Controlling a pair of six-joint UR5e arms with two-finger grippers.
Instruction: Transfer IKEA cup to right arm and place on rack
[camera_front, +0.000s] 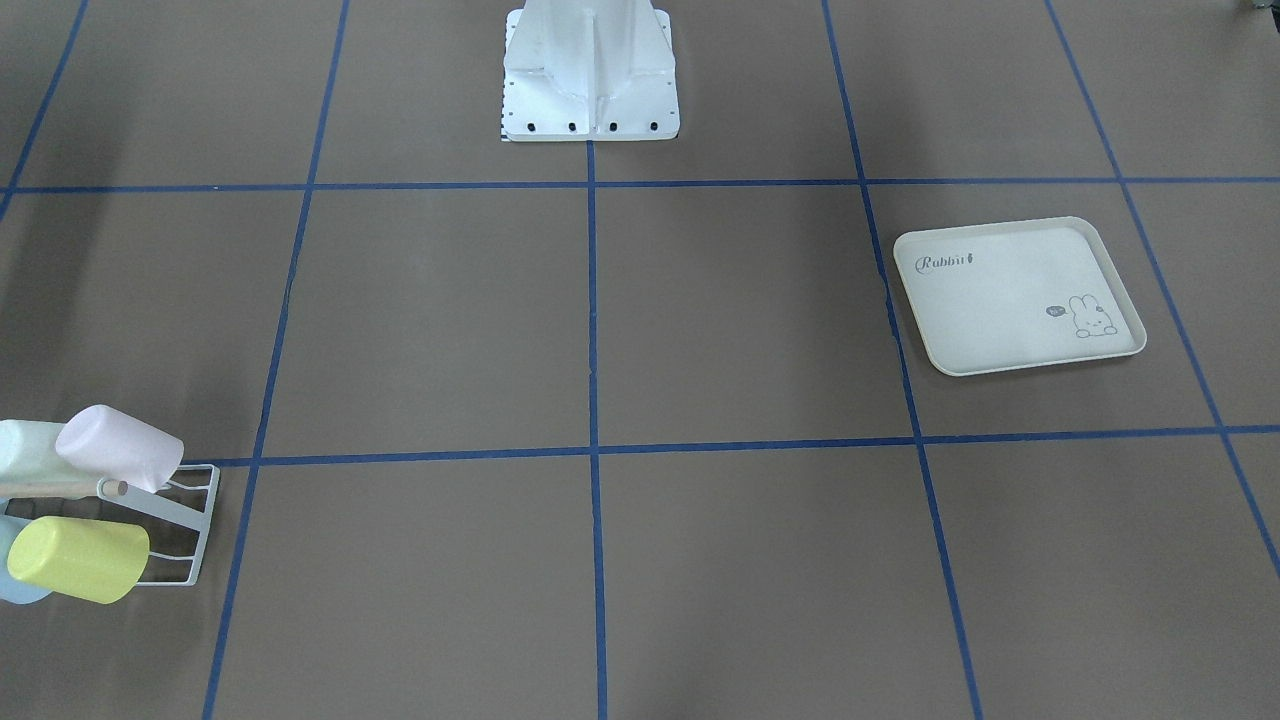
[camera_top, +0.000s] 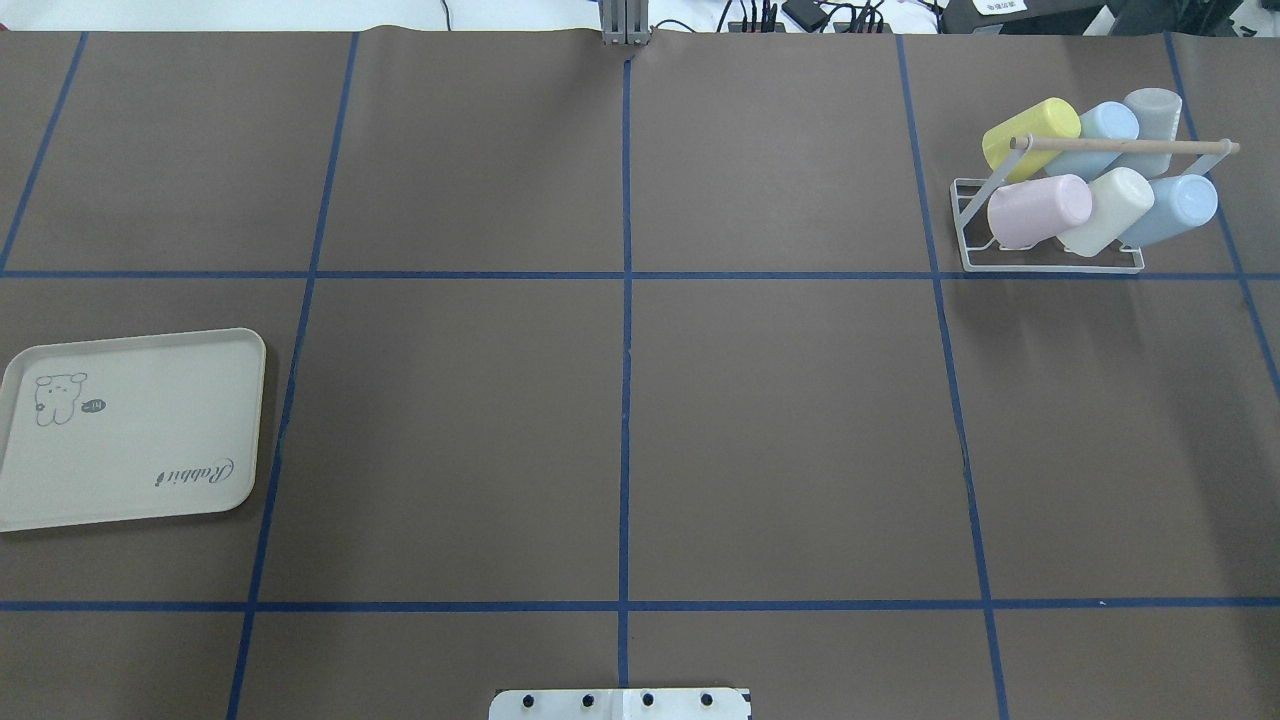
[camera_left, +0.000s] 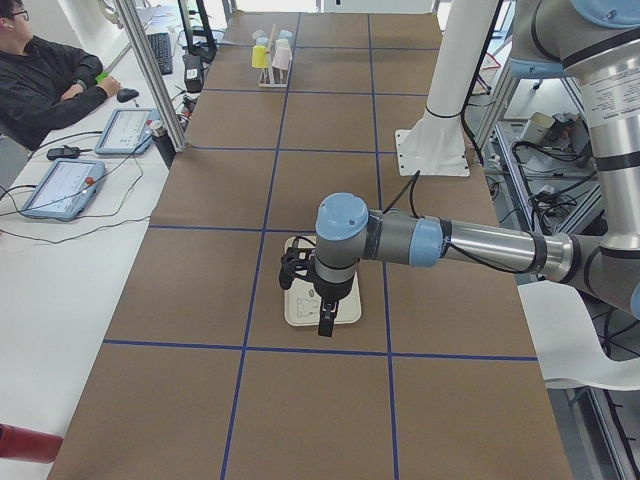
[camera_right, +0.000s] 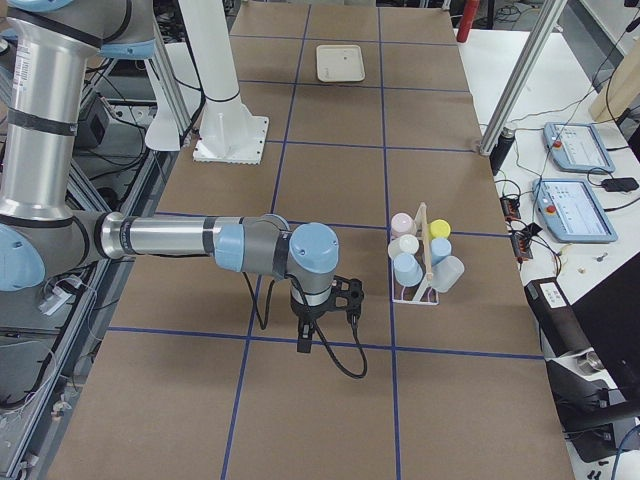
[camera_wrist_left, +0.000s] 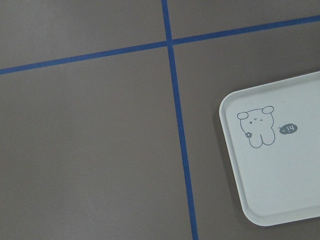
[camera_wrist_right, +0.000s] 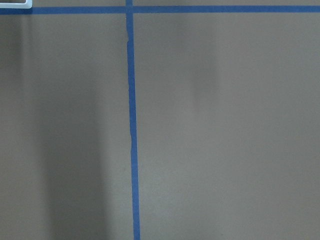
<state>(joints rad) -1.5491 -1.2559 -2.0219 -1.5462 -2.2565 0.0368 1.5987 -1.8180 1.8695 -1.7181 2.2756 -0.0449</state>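
The white wire rack with its wooden rod stands at the far right of the table and holds several pastel cups, among them a pink one and a yellow one. It also shows in the front view and the right side view. No cup shows anywhere off the rack. My left gripper hangs above the cream tray; I cannot tell if it is open. My right gripper, with its loose black cable loop, hangs above the table beside the rack; I cannot tell its state.
The cream rabbit-printed tray lies bare on the robot's left side, and shows in the left wrist view. The white robot pedestal stands at the table's robot-side edge. An operator sits at a side desk with tablets.
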